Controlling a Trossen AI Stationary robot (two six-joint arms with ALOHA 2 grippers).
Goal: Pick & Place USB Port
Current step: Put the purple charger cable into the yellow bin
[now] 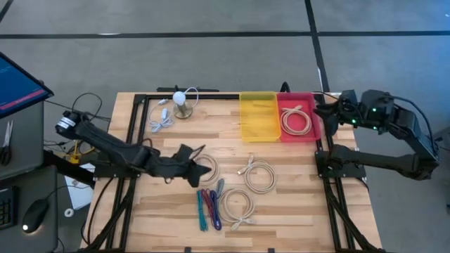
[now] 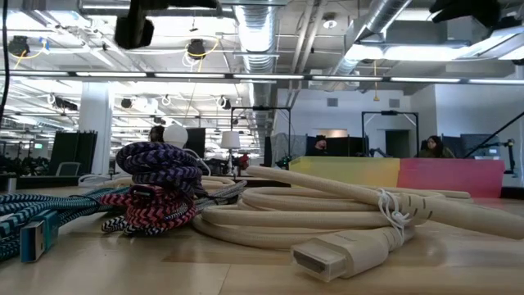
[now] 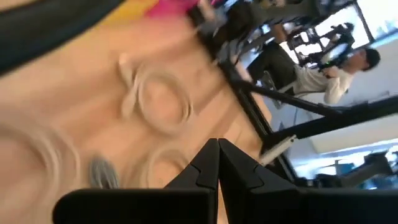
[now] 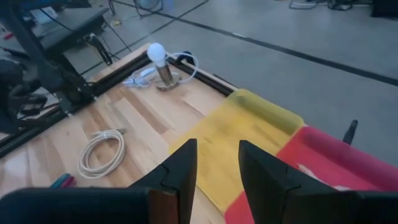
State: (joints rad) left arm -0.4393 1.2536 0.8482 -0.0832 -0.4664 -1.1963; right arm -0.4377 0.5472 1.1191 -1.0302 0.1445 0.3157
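The left gripper (image 1: 199, 156) is high over the middle of the worktop (image 1: 281, 190), and its fingers (image 3: 208, 163) are clenched together with nothing between them. Its tip is well above a pale coiled cable (image 1: 208, 169), at the left edge of that coil. A second pale coil (image 1: 259, 174) lies to the right of the first one, apart from the gripper. A third pale coil (image 1: 238, 206) lies nearer to the front edge. Beside this third coil, to its left, lies a bundle of braided cables (image 1: 207, 205) in blue, red and purple, below the left gripper in the high view.

The right gripper (image 1: 325, 111) is at the right back corner of the worktop, just beside the pink bin (image 1: 316, 126). Its fingers (image 4: 177, 168) stand apart and hold nothing. In the pink bin lies one more pale coiled cable (image 1: 296, 119). The yellow bin (image 1: 259, 130) touches the pink bin on its left side, and I see no cable in it.

At the back left of the worktop stands a small lamp with a white round head (image 1: 181, 98), and next to it lies a thin white cable (image 1: 160, 119).

In the low view the braided bundle (image 2: 155, 184) and a pale cable with a flat plug (image 2: 323, 256) are close to the camera.
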